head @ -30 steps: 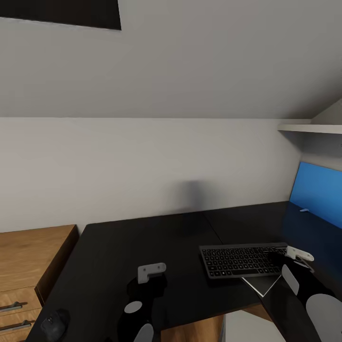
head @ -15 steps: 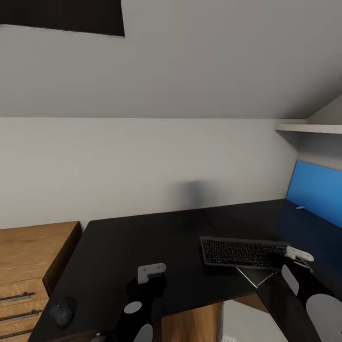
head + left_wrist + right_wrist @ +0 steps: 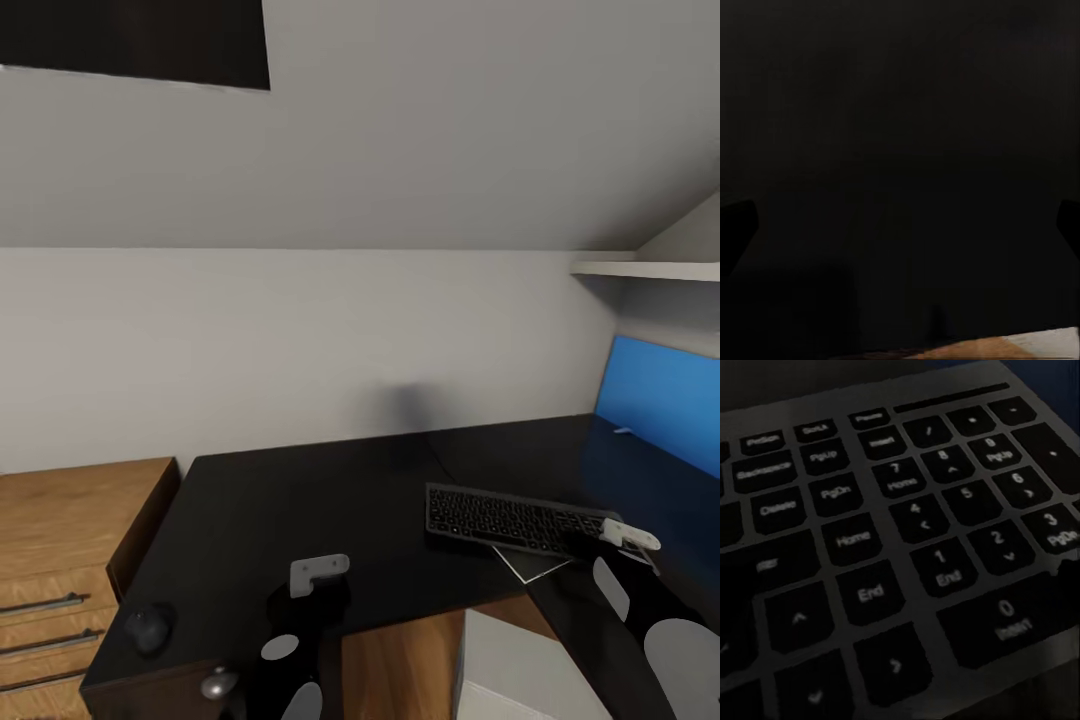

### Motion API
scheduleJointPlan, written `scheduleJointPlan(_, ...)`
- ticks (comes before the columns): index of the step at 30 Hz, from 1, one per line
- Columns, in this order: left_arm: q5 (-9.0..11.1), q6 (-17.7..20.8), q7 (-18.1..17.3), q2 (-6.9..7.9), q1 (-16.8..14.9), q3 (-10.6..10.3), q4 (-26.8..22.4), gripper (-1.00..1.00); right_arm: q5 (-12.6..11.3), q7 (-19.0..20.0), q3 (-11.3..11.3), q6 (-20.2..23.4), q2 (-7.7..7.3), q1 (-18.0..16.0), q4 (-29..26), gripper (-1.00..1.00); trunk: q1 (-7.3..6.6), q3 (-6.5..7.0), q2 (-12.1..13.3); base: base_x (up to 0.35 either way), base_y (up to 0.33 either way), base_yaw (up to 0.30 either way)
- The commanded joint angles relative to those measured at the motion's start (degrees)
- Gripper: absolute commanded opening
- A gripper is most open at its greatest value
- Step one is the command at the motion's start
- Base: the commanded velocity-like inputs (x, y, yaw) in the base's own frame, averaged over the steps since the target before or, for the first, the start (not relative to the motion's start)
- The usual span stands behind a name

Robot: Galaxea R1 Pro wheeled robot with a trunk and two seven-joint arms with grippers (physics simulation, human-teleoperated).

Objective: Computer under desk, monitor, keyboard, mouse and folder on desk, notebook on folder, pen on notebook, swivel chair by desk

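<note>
Keyboard lies on desk, near front edge, overlapping notebook. Right gripper at its numpad end; jaws' opening cannot tell. Left gripper over bare desk, likewise unclear. Best slide keyboard flat, inward, without dragging notebook.

Black keyboard, blue panel
</note>
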Motion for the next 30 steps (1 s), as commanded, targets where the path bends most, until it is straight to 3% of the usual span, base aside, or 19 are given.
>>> scheduleJointPlan(1, 0.37, 0.18, 0.46, 0.01, -0.06, -0.07, -0.07, 1.0, -0.79, -0.28, 0.01, 0.28, -0.01, 0.02, 0.58, 1.0, -0.02, -0.08, -0.03, -0.219, 0.0, 0.0)
scheduleJointPlan(7, 0.37, 0.18, 0.46, 0.01, -0.06, -0.07, -0.01, 1.0, -0.79, -0.28, 0.01, 0.28, -0.01, 0.02, 0.59, 1.0, -0.02, -0.08, -0.03, -0.136, 0.0, 0.0)
scheduleJointPlan(30, 0.37, 0.18, 0.46, 0.01, -0.06, -0.1, 0.1, 1.0, -0.71, -0.28, 0.1, 0.28, 0.16, 0.02, 0.56, 1.0, -0.02, -0.08, -0.03, -0.004, 0.0, 0.0)
